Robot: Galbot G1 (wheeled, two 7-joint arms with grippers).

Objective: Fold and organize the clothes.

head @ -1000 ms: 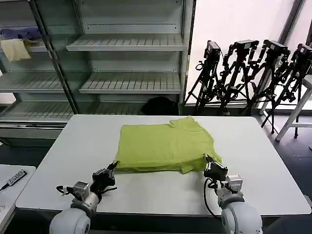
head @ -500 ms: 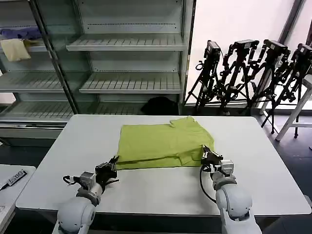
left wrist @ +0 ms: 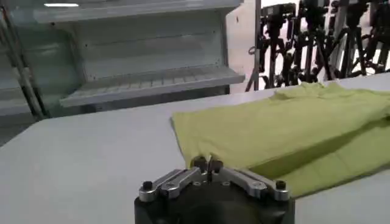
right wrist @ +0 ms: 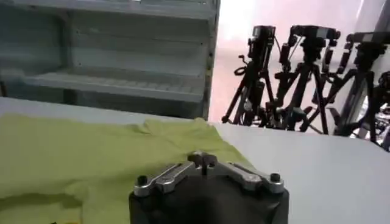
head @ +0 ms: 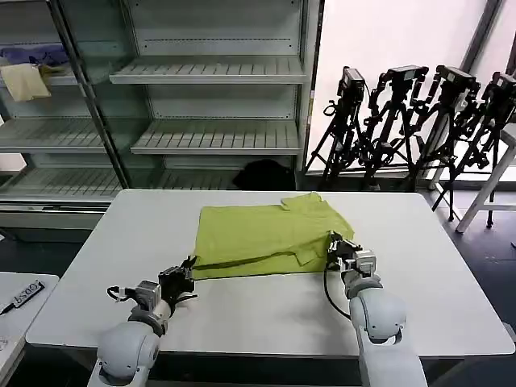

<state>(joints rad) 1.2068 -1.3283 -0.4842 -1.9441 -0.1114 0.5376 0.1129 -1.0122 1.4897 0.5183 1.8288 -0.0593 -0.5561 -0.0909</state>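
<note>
The clothes are one lime yellow-green T-shirt (head: 258, 230) lying flat on the white table (head: 266, 314), collar toward the far right. My left gripper (head: 190, 268) sits low at the shirt's near-left corner, and in the left wrist view its fingertips (left wrist: 207, 163) are shut on the hem of the T-shirt (left wrist: 286, 122). My right gripper (head: 331, 244) is at the near-right edge, where the cloth is raised and rolled back over the shirt. In the right wrist view that gripper (right wrist: 203, 159) is shut, pinching the T-shirt (right wrist: 73, 158).
Metal shelving (head: 218, 72) stands behind the table, with a cream cloth (head: 24, 81) and a purple-blue cloth (head: 32, 55) on its upper left shelf. Camera tripods (head: 419, 121) crowd the back right. A white stool (head: 492, 185) stands right. Bare tabletop lies in front of the shirt.
Both grippers moved away from me across the table, carrying the shirt's near hem with them. The right one went farther, and the near-right edge now lies folded over the shirt.
</note>
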